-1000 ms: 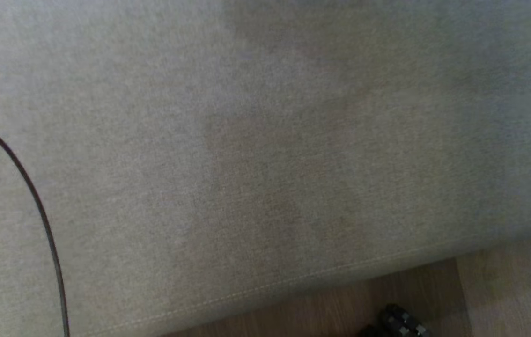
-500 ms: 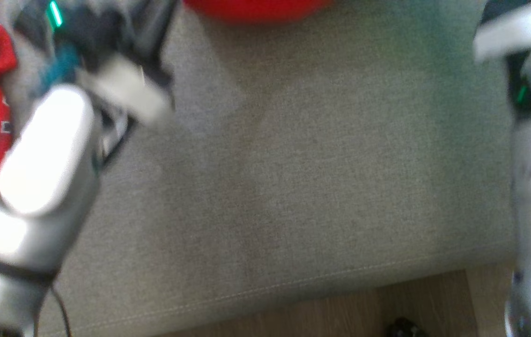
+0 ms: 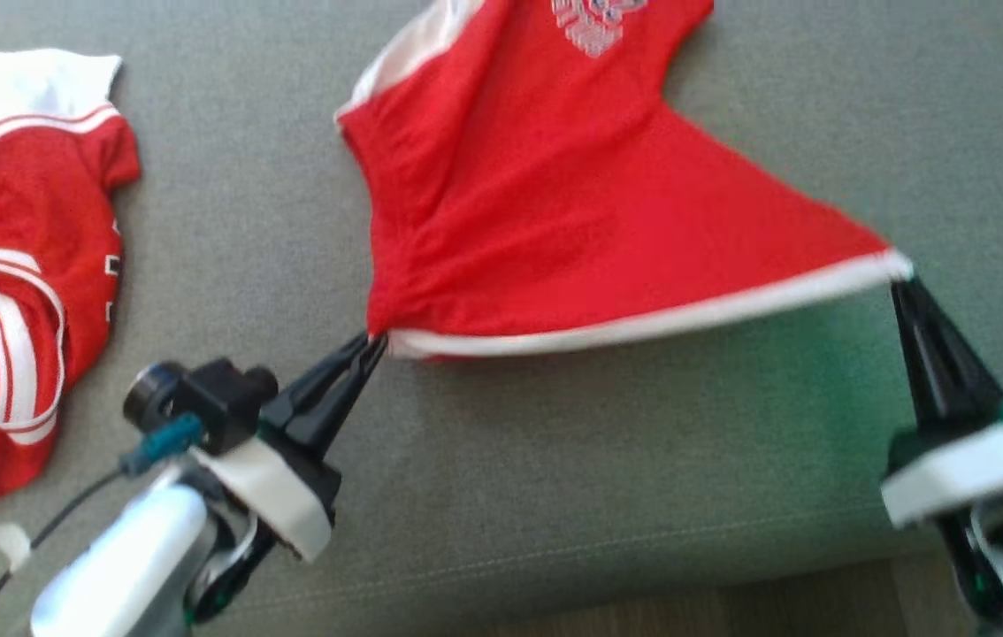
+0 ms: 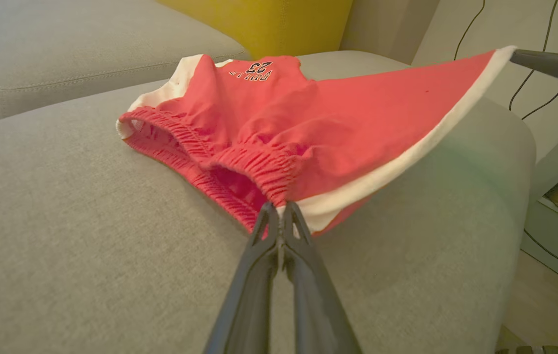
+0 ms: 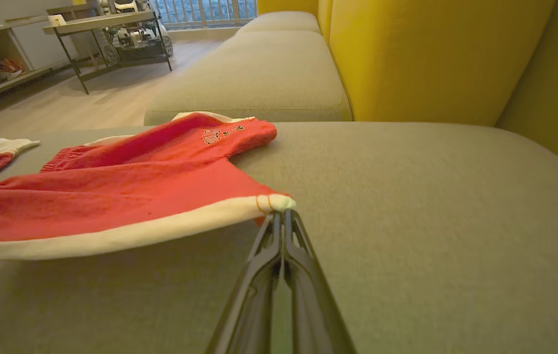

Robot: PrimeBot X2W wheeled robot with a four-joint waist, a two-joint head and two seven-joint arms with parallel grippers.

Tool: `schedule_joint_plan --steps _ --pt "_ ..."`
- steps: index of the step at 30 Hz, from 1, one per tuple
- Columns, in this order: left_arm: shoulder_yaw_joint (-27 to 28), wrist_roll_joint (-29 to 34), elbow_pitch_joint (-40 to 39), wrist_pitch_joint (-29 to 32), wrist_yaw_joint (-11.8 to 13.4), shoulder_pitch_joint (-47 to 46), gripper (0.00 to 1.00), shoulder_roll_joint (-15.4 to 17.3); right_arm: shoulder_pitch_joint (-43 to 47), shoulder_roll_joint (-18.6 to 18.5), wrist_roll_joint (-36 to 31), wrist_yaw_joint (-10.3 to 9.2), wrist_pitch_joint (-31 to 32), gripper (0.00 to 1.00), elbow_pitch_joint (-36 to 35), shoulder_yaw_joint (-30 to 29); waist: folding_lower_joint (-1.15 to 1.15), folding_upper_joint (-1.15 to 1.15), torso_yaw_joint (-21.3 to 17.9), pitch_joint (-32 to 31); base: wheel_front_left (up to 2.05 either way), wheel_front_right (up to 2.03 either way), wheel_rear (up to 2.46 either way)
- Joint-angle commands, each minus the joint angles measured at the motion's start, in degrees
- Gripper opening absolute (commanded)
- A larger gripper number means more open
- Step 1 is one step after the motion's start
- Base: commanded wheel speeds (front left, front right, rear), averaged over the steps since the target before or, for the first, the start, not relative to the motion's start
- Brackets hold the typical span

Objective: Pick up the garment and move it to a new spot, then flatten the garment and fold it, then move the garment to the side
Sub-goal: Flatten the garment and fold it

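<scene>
Red garment stretched taut between the spread-apart left gripper and right gripper, each pinching a corner.

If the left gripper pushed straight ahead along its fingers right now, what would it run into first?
The red fabric shorts with white trim: the left gripper has its jaws shut on their corner, so it would bunch the gathered waistband directly ahead, probably against the grey sofa cushion.
</scene>
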Motion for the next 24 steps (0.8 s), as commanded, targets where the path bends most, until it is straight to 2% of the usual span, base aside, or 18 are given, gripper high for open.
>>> schedule_joint_plan --steps 1,7,11,13,17,24 --pt "2.67 -0.1 -2.36 -0.29 0.57 -0.37 0.0 2.1 1.1 -0.3 0.76 -0.02 0.41 0.0 -3.73 0.08 0.01 0.0 -0.11 -0.69 0.0 0.0 0.0" --pt "2.4 0.39 -7.49 0.99 3.61 4.37 0.0 5.05 8.99 0.48 0.96 -0.02 2.72 0.0 -12.44 -3.15 0.01 0.0 -0.37 -1.11 0.0 0.0 0.0" --pt "4.33 -2.08 -12.79 2.44 6.28 6.11 0.0 5.61 9.14 1.18 0.98 -0.02 4.45 0.0 -16.81 -5.58 0.01 0.0 -0.35 -0.56 0.0 0.0 0.0" --pt "5.06 -4.55 -14.74 3.34 6.4 5.95 0.0 4.52 6.88 1.47 0.26 -0.02 5.59 0.0 -16.94 -6.57 0.01 0.0 -0.12 -0.11 0.0 0.0 0.0" --pt "5.03 -10.15 -15.89 6.49 4.15 3.06 0.0 1.17 -0.39 2.49 -1.71 -0.02 10.2 0.0 -13.27 -8.18 0.01 0.0 0.91 0.78 0.0 0.0 0.0" --pt "6.55 -19.14 -10.34 10.55 2.49 -5.6 0.0 -6.96 -16.81 1.86 -7.54 -0.02 16.5 0.0 -3.42 -9.38 0.01 0.0 3.37 3.24 0.0 0.0 0.0"
